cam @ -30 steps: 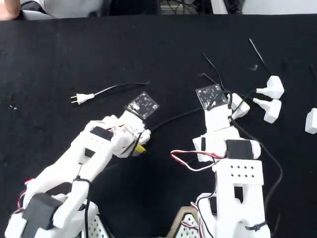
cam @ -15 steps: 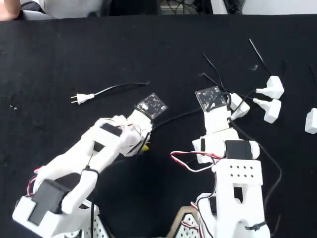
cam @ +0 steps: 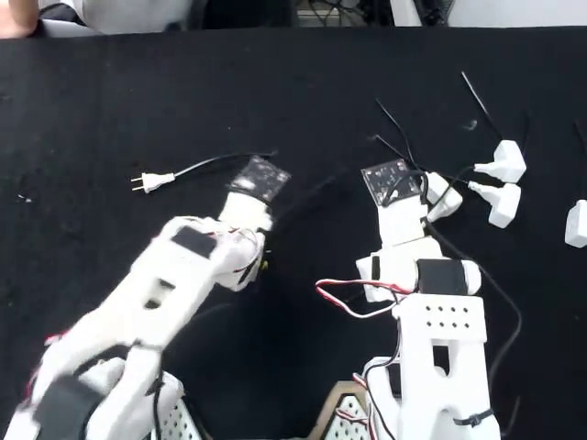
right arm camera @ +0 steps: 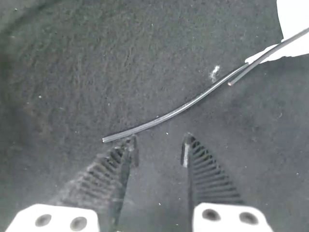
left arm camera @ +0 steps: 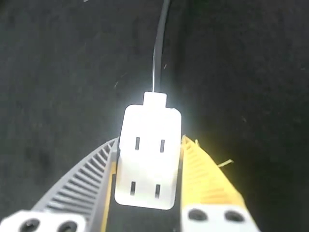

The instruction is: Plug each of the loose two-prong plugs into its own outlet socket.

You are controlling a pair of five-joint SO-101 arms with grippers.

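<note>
Socket block carried toward the loose plug

Over the last second the left arm (cam: 183, 266) swings its wrist first toward the right arm (cam: 413, 247), then out and away from its base. It ends close to the black lead (cam: 215, 161) of the small white two-prong plug (cam: 151, 181). I take this as the socket being brought to that plug; nothing is mated yet.

The left gripper (left arm camera: 150, 142) is closed on a white rectangular socket block (left arm camera: 149, 154), with the grey and yellow fingers pressed to its two long sides. Its slotted face is turned up to the wrist camera. Its long axis runs along the fingers, with its black cord leaving the far end.

The plug lies flat on the black cloth table (cam: 92, 101). Its prongs point to the robot's left, and its long axis lies roughly across the table.

The right gripper (right arm camera: 159, 142) has not moved. It hangs part open and empty, just short of a thin black wire (right arm camera: 169, 115).
</note>
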